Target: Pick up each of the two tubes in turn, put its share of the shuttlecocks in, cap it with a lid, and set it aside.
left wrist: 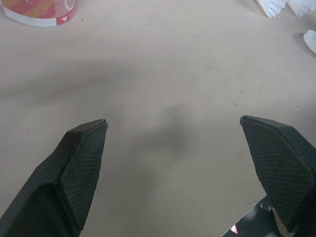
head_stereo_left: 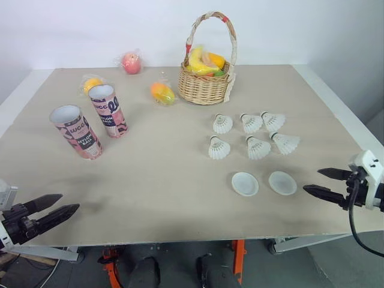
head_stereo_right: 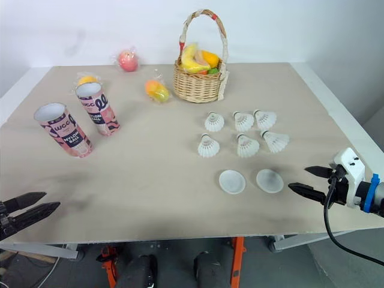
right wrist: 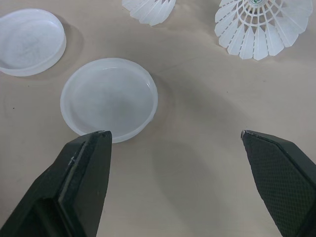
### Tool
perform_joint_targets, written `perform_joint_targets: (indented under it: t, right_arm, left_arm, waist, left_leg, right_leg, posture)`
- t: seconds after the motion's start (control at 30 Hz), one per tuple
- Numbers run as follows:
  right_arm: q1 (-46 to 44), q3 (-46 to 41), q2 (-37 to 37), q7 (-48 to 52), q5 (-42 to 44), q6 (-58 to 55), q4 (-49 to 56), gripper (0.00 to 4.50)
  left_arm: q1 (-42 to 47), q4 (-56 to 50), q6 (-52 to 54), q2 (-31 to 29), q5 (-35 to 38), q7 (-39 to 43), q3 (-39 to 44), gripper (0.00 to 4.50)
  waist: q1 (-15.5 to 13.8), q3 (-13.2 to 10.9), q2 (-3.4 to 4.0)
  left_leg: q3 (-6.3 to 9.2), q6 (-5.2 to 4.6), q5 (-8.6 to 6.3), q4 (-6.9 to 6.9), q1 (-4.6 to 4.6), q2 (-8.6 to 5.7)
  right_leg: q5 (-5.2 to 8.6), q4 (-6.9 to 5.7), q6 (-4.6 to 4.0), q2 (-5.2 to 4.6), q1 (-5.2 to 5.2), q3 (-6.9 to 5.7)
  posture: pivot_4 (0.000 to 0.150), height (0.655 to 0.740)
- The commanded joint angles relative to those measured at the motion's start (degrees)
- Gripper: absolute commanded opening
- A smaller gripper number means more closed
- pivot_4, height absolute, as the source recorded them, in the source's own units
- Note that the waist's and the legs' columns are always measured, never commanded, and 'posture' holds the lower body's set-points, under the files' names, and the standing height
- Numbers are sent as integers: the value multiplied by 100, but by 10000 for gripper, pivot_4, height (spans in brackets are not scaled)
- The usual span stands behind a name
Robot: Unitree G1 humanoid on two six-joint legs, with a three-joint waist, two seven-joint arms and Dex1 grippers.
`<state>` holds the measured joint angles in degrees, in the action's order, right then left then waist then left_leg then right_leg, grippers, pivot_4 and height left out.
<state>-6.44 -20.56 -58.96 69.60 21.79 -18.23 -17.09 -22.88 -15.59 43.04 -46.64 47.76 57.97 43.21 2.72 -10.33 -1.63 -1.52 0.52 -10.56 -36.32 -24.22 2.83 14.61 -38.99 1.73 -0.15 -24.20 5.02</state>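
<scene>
On the left part of the bench (head_stereo_left: 156, 180), the 2 pink tubes stand on end, long axes rising and open mouths up: the near tube (head_stereo_left: 77, 131) and, just beyond it to the right, the far tube (head_stereo_left: 108, 110). How far down they are hollow or filled cannot be made out.

Right of centre, 6 shuttlecocks (head_stereo_left: 222, 123) sit in 2 rows of 3, corks toward the far side and skirts flaring toward the near side. Whether they rest on their skirts or lie tipped is hard to tell. Nearer the front edge, 2 white lids lie flat, hollow side up: the left lid (head_stereo_left: 245, 183) and the right lid (head_stereo_left: 282, 183), apart from each other.

Left jaws are spread wide, empty, low over the near left corner. Right jaws are spread too, empty, at the near right edge, tips aimed at the lids.

Pale beige covers the bench, with a white wall (head_stereo_left: 72, 30) behind. A wicker basket (head_stereo_left: 207, 84) of fruit stands at the back, a wrapped red fruit (head_stereo_left: 131, 62) and a wrapped orange fruit (head_stereo_left: 162, 92) left of it. Another wrapped fruit (head_stereo_left: 91, 83) is partly hidden behind the far tube.
</scene>
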Motion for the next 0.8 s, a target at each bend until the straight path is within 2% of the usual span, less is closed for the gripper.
perform_joint_targets:
  t: [0.03,0.43,0.53,0.63,0.8]
  right_arm:
    - [67,-151,-42,-38,87,-42,273,44830]
    - [388,-372,-9,-223,327,-344,936,44830]
    - [322,-319,71,-281,557,-552,1476,44830]
    - [55,-63,270,-339,917,-873,2207,44830]
    - [-636,754,754,-351,1417,-1275,3194,44830]
  left_arm:
    - [143,27,83,-176,94,21,45,45000]
    - [568,164,219,-204,49,-69,-255,45000]
    - [644,175,252,-131,87,-180,-228,45000]
    - [605,34,437,-62,209,-356,-204,45000]
    - [345,-329,380,406,342,-810,107,45000]
  waist:
    - [0,0,0]
    - [-2,1,-1]
    - [-1,1,-1]
    - [8,1,-2]
    - [25,0,-6]
  left_leg:
    - [0,0,0,0,0,0]
    - [-2,2,-1,0,1,4]
    - [-3,2,-1,0,1,6]
    - [-2,2,-1,0,1,12]
    - [-5,3,-2,0,2,21]
  right_leg:
    - [0,0,0,0,0,0]
    - [-1,-1,1,5,0,1]
    - [-2,-1,2,6,1,2]
    - [-3,-2,3,12,0,2]
    - [-7,-2,2,15,-1,2]
  posture:
    - [1500,7400]
    - [1500,7400]
    - [1500,7400]
    - [1500,7400]
    - [1500,7400]
